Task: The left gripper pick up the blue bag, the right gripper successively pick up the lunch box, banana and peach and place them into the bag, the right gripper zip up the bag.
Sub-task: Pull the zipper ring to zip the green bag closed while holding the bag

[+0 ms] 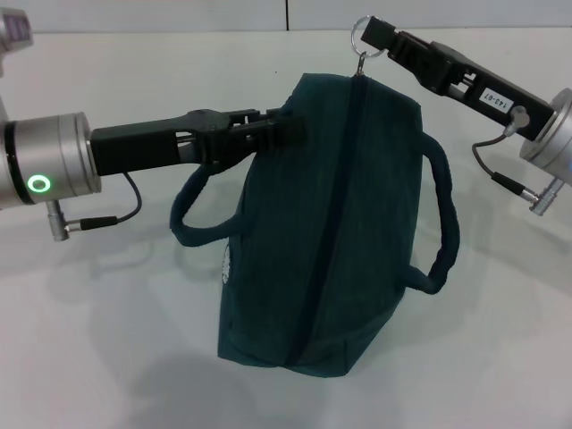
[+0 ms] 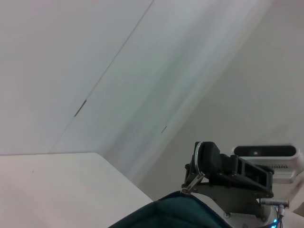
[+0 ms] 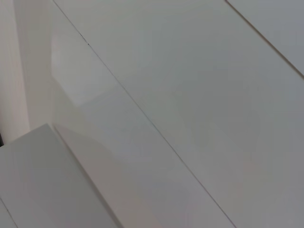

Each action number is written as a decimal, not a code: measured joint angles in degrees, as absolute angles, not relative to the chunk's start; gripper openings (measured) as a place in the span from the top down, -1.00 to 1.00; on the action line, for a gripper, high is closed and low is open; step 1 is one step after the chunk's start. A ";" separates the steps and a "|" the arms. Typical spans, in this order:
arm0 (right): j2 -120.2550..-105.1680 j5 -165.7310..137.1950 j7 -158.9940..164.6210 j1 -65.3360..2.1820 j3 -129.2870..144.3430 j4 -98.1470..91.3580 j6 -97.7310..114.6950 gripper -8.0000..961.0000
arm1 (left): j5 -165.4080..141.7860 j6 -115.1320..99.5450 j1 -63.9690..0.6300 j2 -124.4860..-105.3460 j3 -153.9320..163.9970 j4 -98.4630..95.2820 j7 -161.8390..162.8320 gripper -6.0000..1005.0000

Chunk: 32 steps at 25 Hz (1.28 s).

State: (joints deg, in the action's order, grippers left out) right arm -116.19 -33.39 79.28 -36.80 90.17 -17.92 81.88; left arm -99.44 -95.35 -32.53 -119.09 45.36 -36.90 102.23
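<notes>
The dark blue bag hangs tilted just above the white table, its zip line running shut down the middle. My left gripper is closing on the bag's upper left edge. My right gripper is at the bag's top end, shut on the metal ring of the zip pull. The left wrist view shows the bag's top and the right gripper with the ring. The lunch box, banana and peach are out of view.
The bag's two handles hang loose, one on the left and one on the right. The right wrist view shows only white wall panels.
</notes>
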 joint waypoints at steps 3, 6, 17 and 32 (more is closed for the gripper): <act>-116.19 -33.40 79.29 -36.71 90.17 -17.89 82.10 0.97 | -99.34 -95.35 -32.51 -119.09 45.31 -36.84 102.26 0.06; -116.19 -33.40 79.30 -36.48 90.17 -17.80 82.44 0.97 | -99.32 -94.85 -32.44 -119.09 45.28 -36.83 102.26 0.33; -116.19 -33.40 79.32 -34.10 90.17 -18.20 83.71 0.97 | -99.32 -93.15 -32.62 -118.55 45.26 -36.84 102.30 0.61; -116.13 -32.43 83.01 -32.88 89.75 -17.72 83.08 0.97 | -98.09 -96.23 -32.64 -119.16 45.73 -37.09 99.67 0.76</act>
